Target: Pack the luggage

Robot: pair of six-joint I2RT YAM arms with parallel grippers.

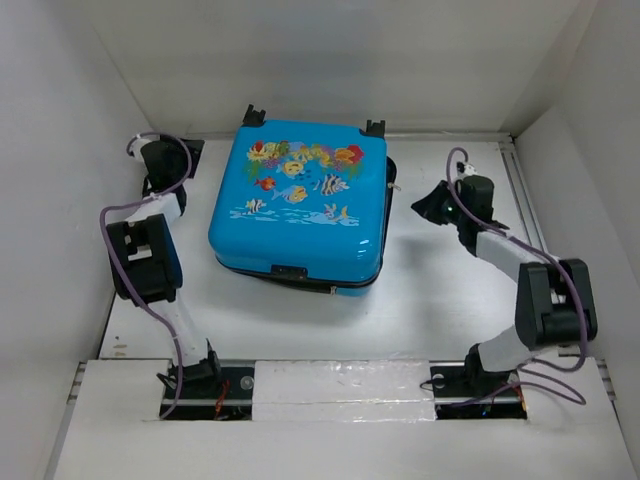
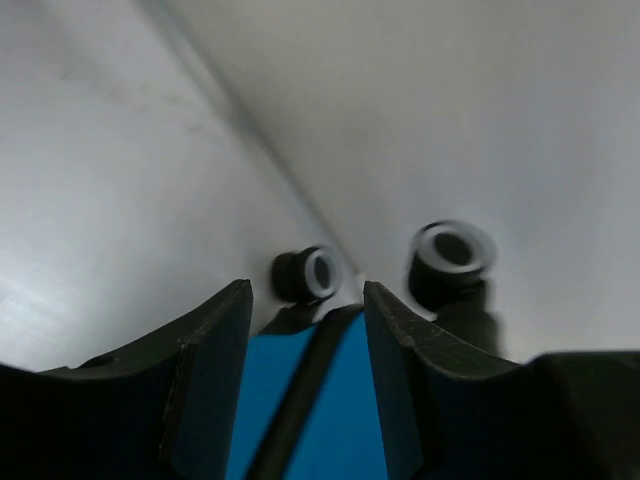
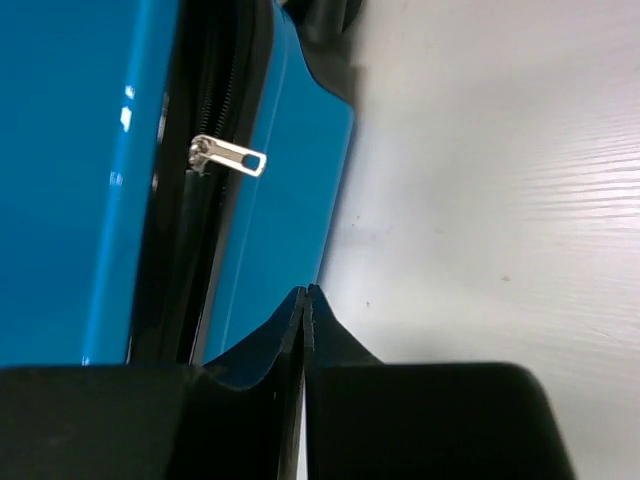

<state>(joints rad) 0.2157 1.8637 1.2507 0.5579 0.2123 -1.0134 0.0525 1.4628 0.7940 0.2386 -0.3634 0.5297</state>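
Two claws flank the luggage [image 1: 300, 200], which lies flat at the back middle of the table [image 1: 430, 300], fish print up and wheels [image 2: 455, 250] toward the rear wall [image 1: 320, 60].

The right claw [image 3: 305, 295] is clenched, its tips pressed together with nothing between them. It sits just beside the luggage's right flank without touching it. The left claw [image 2: 305, 300] is released, fingers spread, with blue shell and the dark seam [image 2: 300, 400] showing in the gap and no grip visible. It sits off the far-left corner, close to the side wall [image 1: 50, 200].

A zip pull [image 3: 228, 157] hangs on the seam of the right flank, ahead of the right claw and left of its tip line in the wrist view. That seam runs near-to-far along the flank, roughly across the claw's line of reach. I judge the right arm the nearer one for the zip, and it would have to part its tips first.

Bare table lies to the right of the luggage and in front of it. Room is tight at the rear and on the left, where the walls stand close.
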